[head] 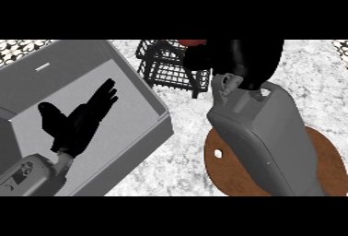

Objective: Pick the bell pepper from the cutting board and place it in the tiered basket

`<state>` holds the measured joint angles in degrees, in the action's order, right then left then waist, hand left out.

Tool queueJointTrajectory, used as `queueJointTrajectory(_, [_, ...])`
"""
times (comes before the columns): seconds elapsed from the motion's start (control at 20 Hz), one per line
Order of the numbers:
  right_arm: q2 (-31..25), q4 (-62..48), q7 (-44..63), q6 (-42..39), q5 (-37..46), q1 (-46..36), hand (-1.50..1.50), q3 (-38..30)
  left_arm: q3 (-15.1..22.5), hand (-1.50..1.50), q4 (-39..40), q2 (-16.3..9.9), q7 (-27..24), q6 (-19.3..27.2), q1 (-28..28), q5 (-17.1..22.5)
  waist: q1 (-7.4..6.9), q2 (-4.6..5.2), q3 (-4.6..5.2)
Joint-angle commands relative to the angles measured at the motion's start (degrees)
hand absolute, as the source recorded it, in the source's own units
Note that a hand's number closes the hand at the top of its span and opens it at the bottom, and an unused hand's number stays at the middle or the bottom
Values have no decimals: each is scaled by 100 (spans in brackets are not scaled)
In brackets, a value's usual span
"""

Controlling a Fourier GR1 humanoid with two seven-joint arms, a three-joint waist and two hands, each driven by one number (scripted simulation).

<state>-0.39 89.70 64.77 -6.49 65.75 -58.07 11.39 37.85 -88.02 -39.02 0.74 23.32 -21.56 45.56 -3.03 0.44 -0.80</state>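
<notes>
Head view takes in a speckled white counter (170, 170) with a big grey sink (139, 78) sunk into its left side. The sink basin holds no objects; only the robot's left hand (81, 117) shows over it, fingers straight and spread, thumb out to the left, holding nothing, at rest above the basin floor. Its grey forearm enters from the lower left corner.

Next in size is the right forearm, a broad grey shape running from the near right up toward the far middle, covering much of what lies beneath. Under it, on the near right of the counter, sits a round brown wooden cutting board (326, 156) with a small hole near its left edge. The part of the board that shows carries nothing.

The right hand (238, 57) is at the far end of that forearm, a black mass bent toward the left, just beside and partly over the black wire tiered basket (166, 69). The basket stands at the far middle of the counter, right of the sink. Its visible wire compartments look bare, and the counter shows through the mesh.

A small patch of red, the bell pepper (192, 42), peeks out at the far edge beside the right hand's fingers, above the basket's right side. The fingers curl around it, hiding most of it, so its shape cannot be made out.
</notes>
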Motion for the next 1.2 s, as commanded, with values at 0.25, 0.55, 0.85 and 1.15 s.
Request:
queueJointTrajectory(0.25, [38, -2612, 8, 1592, -406, -1246, 150, -706, 169, 0, 389, 414, -340, -119, 107, -122, -79, 72, 95])
queueJointTrajectory(0.55, [38, -4059, -720, 2568, -601, -1649, 150, -1334, 325, 0, 393, 522, -292, 28, -54, -163, -130, 127, 92])
queueJointTrajectory(0.85, [38, -4434, -1547, 3908, -1850, -1705, -150, -1500, 314, 0, 565, 542, -207, -79, -373, -19, -300, 194, 89])
queueJointTrajectory(1.15, [39, -5179, -2657, 4535, -2437, -2039, -150, -1543, 426, 0, 406, 478, -273, -109, -423, -3, -503, 224, 92])
